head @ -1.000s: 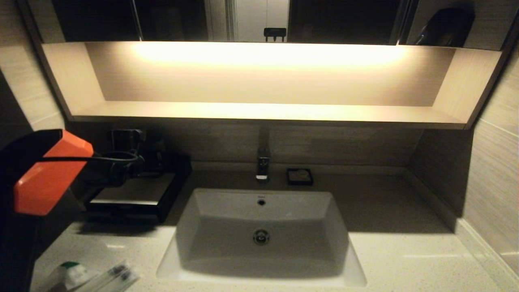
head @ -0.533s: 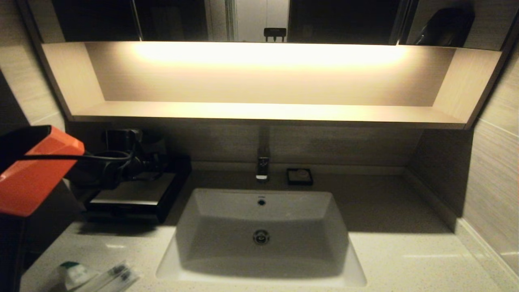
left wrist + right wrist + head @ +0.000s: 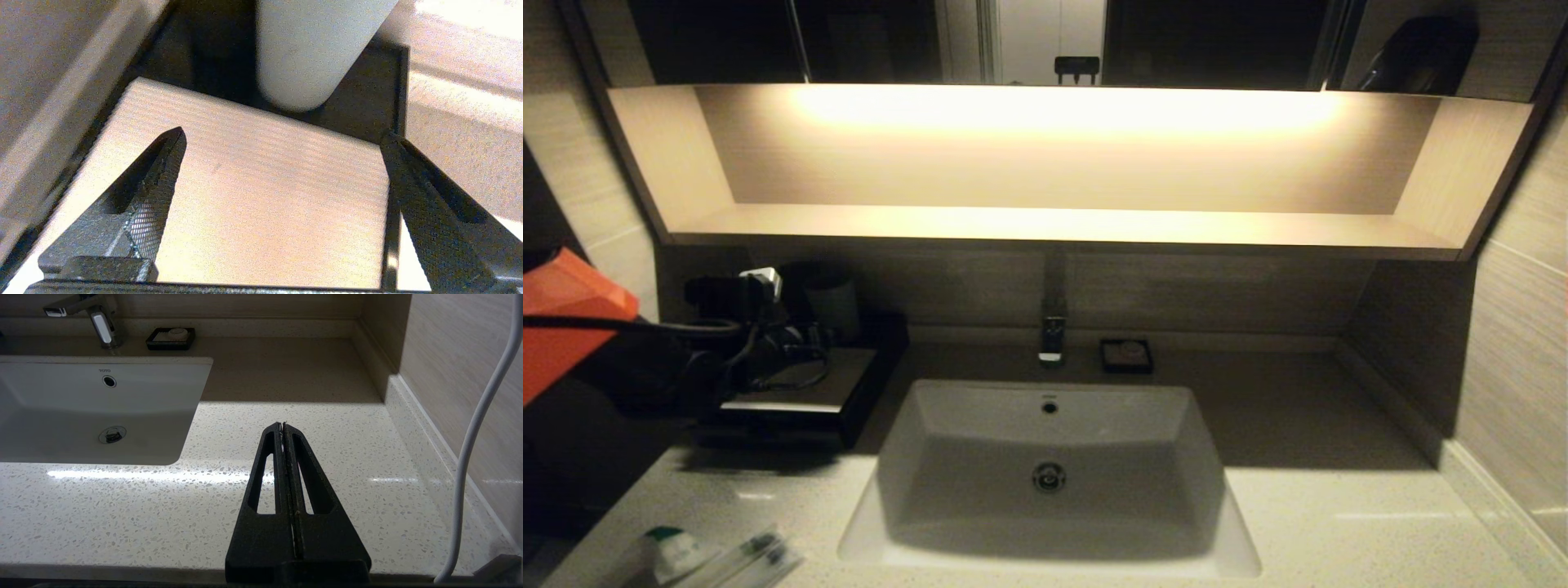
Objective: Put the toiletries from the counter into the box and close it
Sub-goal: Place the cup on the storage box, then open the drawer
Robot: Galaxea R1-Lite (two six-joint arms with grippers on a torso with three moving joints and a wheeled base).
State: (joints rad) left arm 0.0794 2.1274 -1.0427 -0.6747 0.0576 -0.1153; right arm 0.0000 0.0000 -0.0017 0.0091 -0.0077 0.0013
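Left arm draws back toward 9 o'clock

The left arm's orange link (image 3: 560, 322) has slid from beside the box (image 3: 805, 392) out to the head view's 9 o'clock edge, and the left gripper (image 3: 800, 347) has shifted over the box top, uncovering the grey cup (image 3: 833, 306) at the box's 12 o'clock.

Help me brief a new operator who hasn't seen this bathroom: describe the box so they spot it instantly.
Start at the white sink set in the speckled counter. Left of the basin, against the back wall, sits the box: low, black, rectangular, with a flat beige-silver top panel. Unlike the tiny black dish by the faucet, it is far larger, with a grey cup at its back.
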